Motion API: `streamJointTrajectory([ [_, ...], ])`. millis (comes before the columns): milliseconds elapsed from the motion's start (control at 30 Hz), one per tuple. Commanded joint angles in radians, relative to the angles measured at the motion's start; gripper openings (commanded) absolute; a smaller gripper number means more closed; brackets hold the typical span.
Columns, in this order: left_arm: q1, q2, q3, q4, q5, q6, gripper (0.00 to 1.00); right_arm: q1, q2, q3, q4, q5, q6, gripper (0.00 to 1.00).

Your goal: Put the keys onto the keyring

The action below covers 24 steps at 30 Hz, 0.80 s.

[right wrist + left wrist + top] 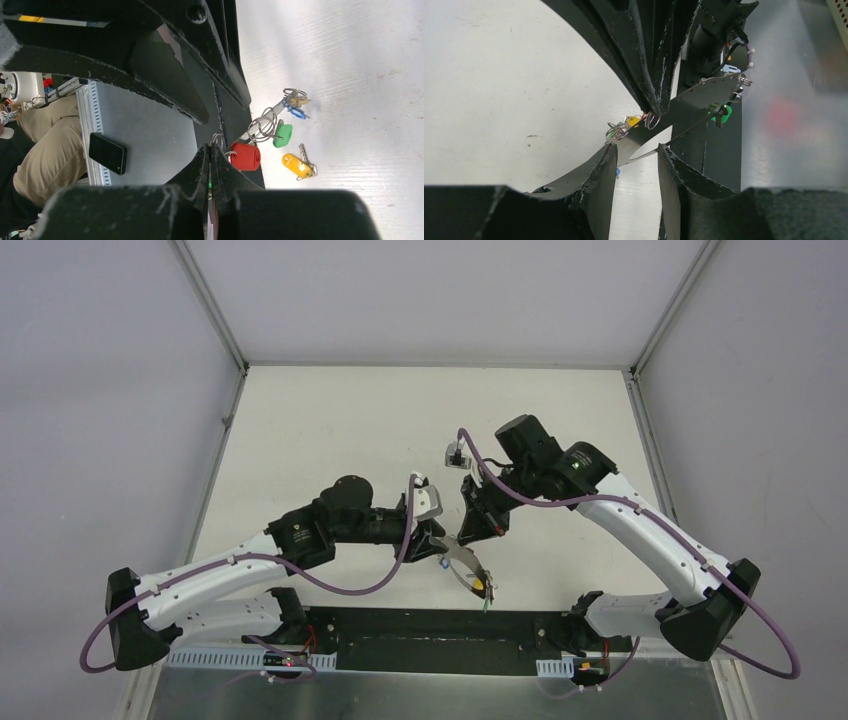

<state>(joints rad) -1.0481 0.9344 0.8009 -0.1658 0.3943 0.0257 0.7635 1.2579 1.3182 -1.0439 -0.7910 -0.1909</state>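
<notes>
On the white table [330, 430], the left arm [230, 575] and the right arm [640, 530] reach in toward each other and meet near its front edge. The left gripper [637, 148] has its jaws partly apart, and one end of the keyring [704, 92] lies in the gap between them. The right gripper [211, 147] comes from the opposite side, its jaws pressed together on the upper edge of that thin grey band. It holds the band up at a slant just above the table's front edge. The keys hang close to that pinch: a red-tagged key [245, 156] right beside the closed tips and a green-tagged key [283, 134] a little further along the band. A yellow-tagged key [296, 165] sits just beside them, though the view does not settle whether it is threaded on.
</notes>
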Motion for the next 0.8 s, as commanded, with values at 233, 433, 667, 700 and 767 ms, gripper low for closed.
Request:
streamJointTrajectory([
  [233,-0.007,0.020,0.005,0.193,0.086,-0.023,0.30,0.005,-0.034,0.024,0.065,-0.068,0.005,0.00],
  [433,-0.007,0.033,0.001,0.214,0.102,-0.023,0.23,0.005,-0.041,0.024,0.077,-0.071,0.012,0.00],
  [667,-0.007,0.047,0.005,0.204,0.108,-0.023,0.26,0.005,-0.051,0.025,0.091,-0.066,0.017,0.00],
  [700,-0.008,0.048,0.006,0.199,0.107,-0.023,0.28,0.006,-0.051,0.025,0.091,-0.066,0.017,0.00],
  [767,-0.007,0.049,0.006,0.194,0.106,-0.024,0.31,0.005,-0.050,0.025,0.093,-0.069,0.018,0.00],
])
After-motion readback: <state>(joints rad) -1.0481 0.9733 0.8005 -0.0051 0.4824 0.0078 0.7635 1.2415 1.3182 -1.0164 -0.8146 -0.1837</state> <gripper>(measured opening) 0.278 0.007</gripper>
